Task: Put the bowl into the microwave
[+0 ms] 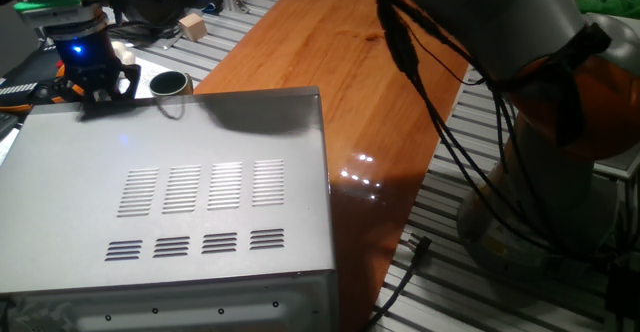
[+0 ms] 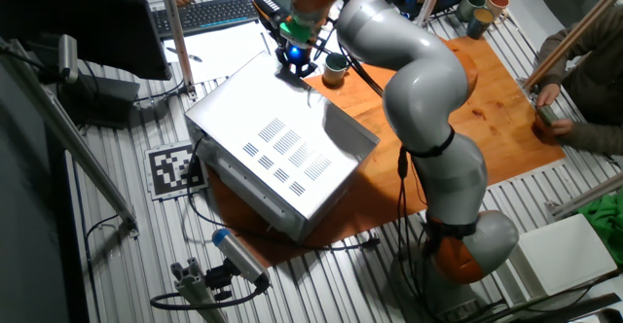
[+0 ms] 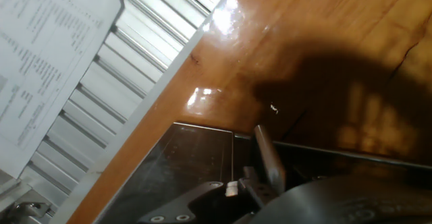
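glossy wooden tabletop (image 1: 330, 62) (ribbed metal surround (image 2: 117, 206))

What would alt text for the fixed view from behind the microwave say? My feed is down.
A large boxy silver-grey metal microwave with vent slots on top fills the foreground. Beyond its far edge, the black gripper, lit blue above, hangs beside a small round metal bowl on the glossy wooden table.

A robotics lab: grey robot arm (image 2: 419, 99), slotted metal bench (image 2: 127, 216), printed marker tag (image 2: 173, 167), keyboard (image 2: 216, 12), loose cables (image 2: 409, 255).
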